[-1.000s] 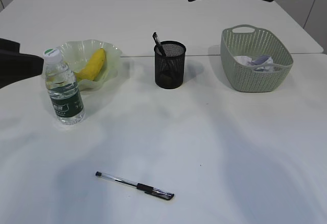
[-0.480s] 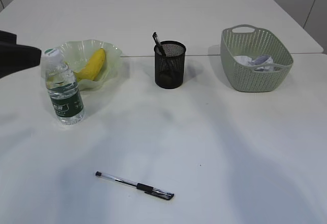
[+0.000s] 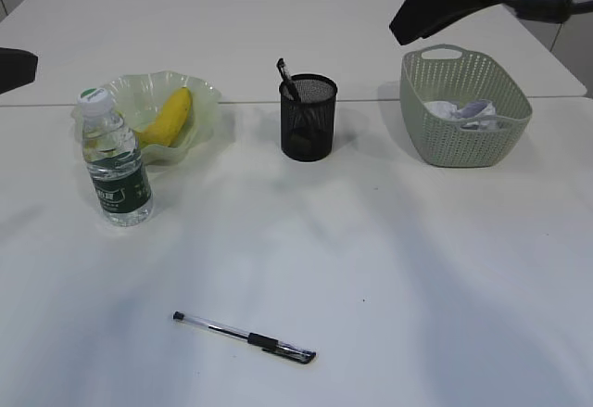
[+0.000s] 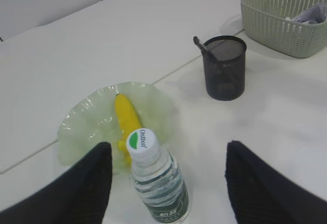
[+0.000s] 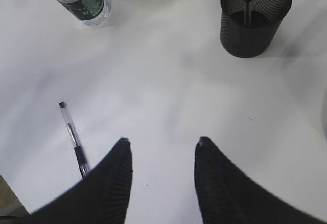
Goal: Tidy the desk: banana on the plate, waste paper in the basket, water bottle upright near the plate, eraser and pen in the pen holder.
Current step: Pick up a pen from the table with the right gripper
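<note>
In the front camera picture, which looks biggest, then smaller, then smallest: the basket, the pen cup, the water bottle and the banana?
1. basket, clearly biggest
2. water bottle, though it stands nearer the camera than the others
3. pen holder
4. banana, smallest

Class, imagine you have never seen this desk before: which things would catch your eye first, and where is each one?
The yellow banana stands out, lying in the pale green plate at the back left, with the upright water bottle just in front. A lone pen lies on the bare white desk near the front. Behind it stand the black pen holder and, to the right, the basket.
</note>
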You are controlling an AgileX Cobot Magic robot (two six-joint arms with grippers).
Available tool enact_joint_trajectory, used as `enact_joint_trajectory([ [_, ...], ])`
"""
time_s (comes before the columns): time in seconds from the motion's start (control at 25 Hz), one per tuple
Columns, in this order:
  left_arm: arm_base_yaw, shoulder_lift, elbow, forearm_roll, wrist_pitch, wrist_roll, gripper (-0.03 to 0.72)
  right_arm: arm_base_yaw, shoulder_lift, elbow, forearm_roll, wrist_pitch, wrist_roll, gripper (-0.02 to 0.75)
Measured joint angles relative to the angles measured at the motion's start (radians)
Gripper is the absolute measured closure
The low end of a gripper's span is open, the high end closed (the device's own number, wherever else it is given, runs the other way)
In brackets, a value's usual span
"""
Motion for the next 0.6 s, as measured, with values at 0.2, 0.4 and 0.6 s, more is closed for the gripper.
enact_joint_trajectory([
  [0.2, 0.0, 0.0, 0.0, 0.0, 0.069, 0.04, 0.19, 0.0, -0.036, 0.013, 0.0, 0.0, 0.0, 0.429],
  [0.4, 0.0, 0.0, 0.0, 0.0, 0.257, 0.103, 0.19, 0.0, -0.065, 0.013, 0.008, 0.0, -0.007, 0.429],
  [0.6, 0.0, -0.018, 0.0, 0.0, 0.53, 0.191, 0.19, 0.0, -0.077, 0.013, 0.028, 0.0, -0.008, 0.429],
])
